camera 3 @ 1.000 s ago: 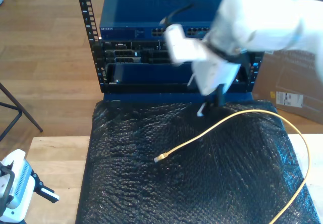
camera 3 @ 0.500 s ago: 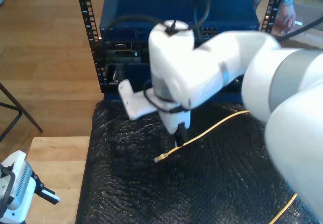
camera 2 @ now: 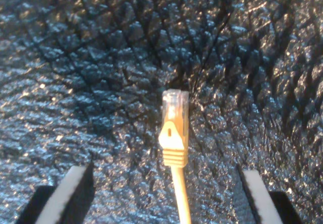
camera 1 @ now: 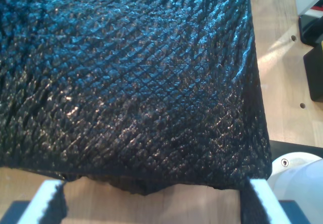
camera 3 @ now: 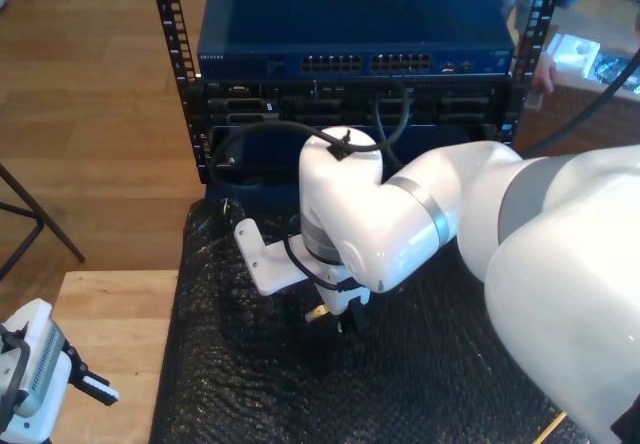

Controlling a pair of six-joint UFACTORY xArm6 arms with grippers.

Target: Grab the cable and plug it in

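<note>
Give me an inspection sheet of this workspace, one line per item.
Surface: black bubble-textured mat over a light wooden table.
Job's things: the cable, yellow with a clear plug, lies flat on the mat; its plug tip peeks out under the second arm in the exterior view.
Clutter: nothing seen on the mat.
Grippers: my second end effector is open, straddling the cable just behind the plug; my first end effector is open, holding nothing, at the mat's edge.
Cables: black robot cables loop over the second arm.
Surroundings: blue network switch in a rack behind the mat; wooden floor.
</note>
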